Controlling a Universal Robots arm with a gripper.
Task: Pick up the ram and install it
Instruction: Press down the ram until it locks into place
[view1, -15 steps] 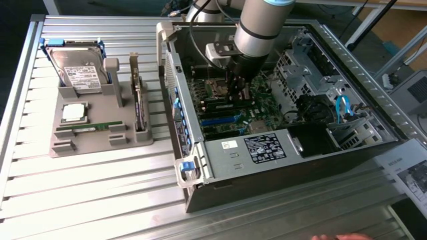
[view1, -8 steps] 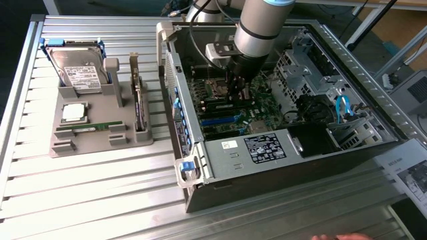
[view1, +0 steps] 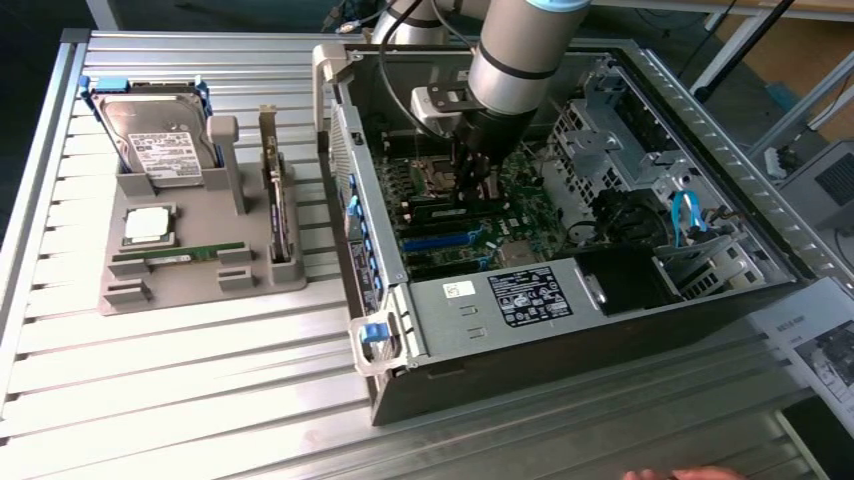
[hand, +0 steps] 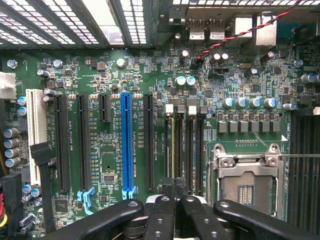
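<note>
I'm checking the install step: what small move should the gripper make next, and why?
Probably press down on the ram in its slot to seat it, though that is a judgement. The gripper hangs over the memory slots beside the bare processor socket, and while another green ram lies in the grey tray outside the case, I cannot tell whether the gripper holds one.

Robotics lab: slatted metal workbench (view1: 200, 380), opened computer case (view1: 561, 300), parts fixture (view1: 200, 270).
</note>
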